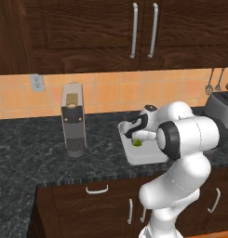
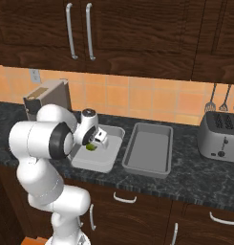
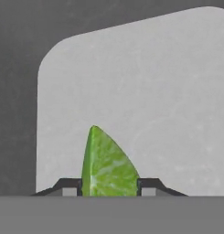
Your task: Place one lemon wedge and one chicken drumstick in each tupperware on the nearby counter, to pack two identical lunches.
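The tool (image 3: 109, 189) is closed narrowly on a green, pointed lemon wedge (image 3: 106, 164): in the hand view the two dark finger tips (image 3: 67, 187) press against the wedge's two sides, its tip pointing away from the hand. Under it lies the pale, smooth floor of the nearer shallow light-grey rectangular tupperware tray (image 3: 145, 91), with one rounded corner and a dark wall showing at the upper left.

From the base views the tool (image 1: 134, 139) hangs low inside this tray (image 1: 143, 160), with the wedge (image 1: 137, 143) just above or on the tray's floor; which one cannot be told. In the right base view the wedge (image 2: 91, 147) shows as a small green spot beneath the white hand, in the left tray (image 2: 97, 162).

The second, alike grey tray (image 2: 149, 149) sits just beside the first, on its right, both on the black-grey speckled stone tabletop (image 2: 195, 177). A tall grey and tan coffee machine (image 1: 72, 121) stands on the tabletop left of the trays, and a silver toaster (image 2: 218, 135) well to the right. Dark brown wood cabinets (image 1: 87, 32) with silver handles hang above.
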### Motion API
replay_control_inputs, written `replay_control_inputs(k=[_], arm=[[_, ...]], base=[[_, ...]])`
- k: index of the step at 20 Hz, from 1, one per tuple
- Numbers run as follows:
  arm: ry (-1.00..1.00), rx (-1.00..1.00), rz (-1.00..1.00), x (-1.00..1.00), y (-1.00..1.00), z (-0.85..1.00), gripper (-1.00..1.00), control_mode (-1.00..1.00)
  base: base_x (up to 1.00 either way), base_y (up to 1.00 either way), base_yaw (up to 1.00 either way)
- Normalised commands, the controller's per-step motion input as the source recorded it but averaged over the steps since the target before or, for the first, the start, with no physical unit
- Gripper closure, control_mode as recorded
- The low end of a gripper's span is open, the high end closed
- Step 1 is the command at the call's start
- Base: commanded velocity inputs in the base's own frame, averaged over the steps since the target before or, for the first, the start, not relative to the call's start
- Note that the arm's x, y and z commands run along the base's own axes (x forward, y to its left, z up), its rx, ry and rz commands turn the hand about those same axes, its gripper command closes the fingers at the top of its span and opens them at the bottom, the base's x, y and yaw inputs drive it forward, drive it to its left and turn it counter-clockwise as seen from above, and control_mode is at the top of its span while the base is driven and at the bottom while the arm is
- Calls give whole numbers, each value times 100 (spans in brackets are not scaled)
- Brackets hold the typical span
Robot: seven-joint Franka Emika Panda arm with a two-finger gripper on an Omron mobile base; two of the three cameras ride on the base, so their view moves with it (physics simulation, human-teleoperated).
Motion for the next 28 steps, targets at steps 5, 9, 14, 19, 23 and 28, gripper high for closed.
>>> replay_control_inputs(k=[5, 9, 14, 19, 23, 28], arm=[[0, 0, 0, 0, 8, -32, -100, -100], [0, 0, 0, -14, 0, 19, -100, -100], [-1, 0, 0, -40, 3, 46, -100, -100], [-1, -3, 0, -88, 1, 81, -100, -100], [-8, -7, 0, -98, 0, 88, -100, -100], [-20, -2, 0, -90, 0, 87, -100, -100]], base=[[0, 0, 0], [0, 0, 0], [0, 0, 0], [0, 0, 0], [0, 0, 0], [0, 0, 0]])
